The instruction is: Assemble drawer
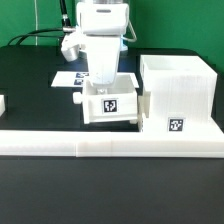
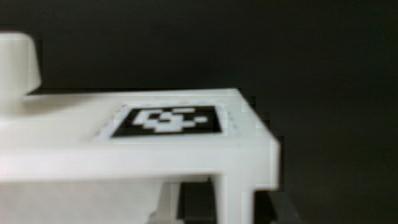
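I hang right over the small tray box (image 1: 110, 103), which I hold above the black desk (image 1: 30, 80) behind the white border bar (image 1: 60, 143), touching the large housing (image 1: 176, 92) on the exterior view's right. My jaws are closed on the box. The wrist view shows a marker (image 2: 169, 121) on a white part.

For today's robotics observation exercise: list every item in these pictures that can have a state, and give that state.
Tray box: upright above the table, held by the tool, right beside the housing.
Housing: upright, top open, resting against the border bar.
Tool: lowered onto the tray box; closed on it.
Border bar: lying flat across the middle of the table.
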{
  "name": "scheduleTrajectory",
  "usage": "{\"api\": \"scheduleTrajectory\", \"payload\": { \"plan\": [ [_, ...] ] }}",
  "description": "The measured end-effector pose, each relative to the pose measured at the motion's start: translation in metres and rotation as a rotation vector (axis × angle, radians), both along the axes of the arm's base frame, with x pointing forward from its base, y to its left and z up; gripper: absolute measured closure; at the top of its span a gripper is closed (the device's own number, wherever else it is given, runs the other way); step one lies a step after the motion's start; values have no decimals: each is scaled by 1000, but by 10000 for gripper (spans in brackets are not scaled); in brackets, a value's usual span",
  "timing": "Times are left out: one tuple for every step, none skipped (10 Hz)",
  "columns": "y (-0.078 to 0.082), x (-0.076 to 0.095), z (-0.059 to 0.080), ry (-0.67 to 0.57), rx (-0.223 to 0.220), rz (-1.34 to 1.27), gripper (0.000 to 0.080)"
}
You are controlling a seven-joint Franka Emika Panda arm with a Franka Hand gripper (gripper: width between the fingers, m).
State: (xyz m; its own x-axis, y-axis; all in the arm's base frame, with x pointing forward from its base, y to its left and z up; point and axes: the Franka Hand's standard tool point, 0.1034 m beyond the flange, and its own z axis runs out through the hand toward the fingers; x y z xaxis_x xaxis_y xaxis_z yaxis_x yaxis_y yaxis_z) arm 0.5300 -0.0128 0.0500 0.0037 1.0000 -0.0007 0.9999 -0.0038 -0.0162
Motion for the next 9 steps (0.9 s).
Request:
{"api": "scheduleTrajectory", "payload": {
  "plan": [
    [0,6,5,-5,-2,-2,757],
    [3,11,9,-14,-2,-6,757],
    [7,13,11,-19,-2,-26,757],
    [6,11,9,-15,-2,-26,757],
    [5,11,8,-14,-2,-28,757],
    [6,11,8,-14,-2,-29,757],
    [9,10,7,-12,-1,-41,757],
    [11,9,4,-7,0,-38,757],
    [12,7,2,-6,1,-38,757]
  ]
}}
